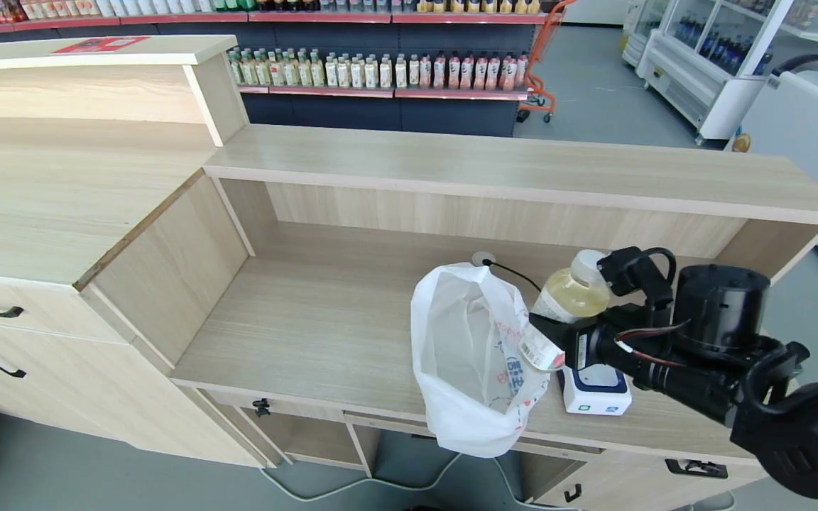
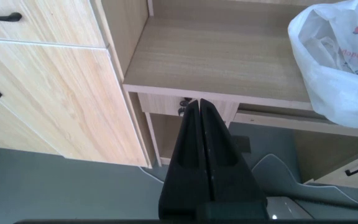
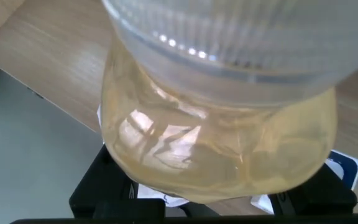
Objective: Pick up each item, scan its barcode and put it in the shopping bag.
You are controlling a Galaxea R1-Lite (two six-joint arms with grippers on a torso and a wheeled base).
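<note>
Presently: right gripper [image 1: 584,301] clamped on tilted bottle [image 1: 562,309] above scanner [image 1: 595,399], beside shopping bag [image 1: 462,355]; left gripper [image 2: 199,107] fingers together.

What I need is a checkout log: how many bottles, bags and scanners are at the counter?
bottle: 1
shopping bag: 1
scanner: 1
Total: 3

Matt pale wood-grain counter [image 1: 324,319]; thin, crinkled white plastic shopping bag [image 1: 466,355]; clear glossy plastic bottle [image 1: 571,294] with ribbed cap [image 3: 241,31]; scanner [image 1: 597,396] smooth white, probably plastic; left gripper [image 2: 199,102] matt black
</note>
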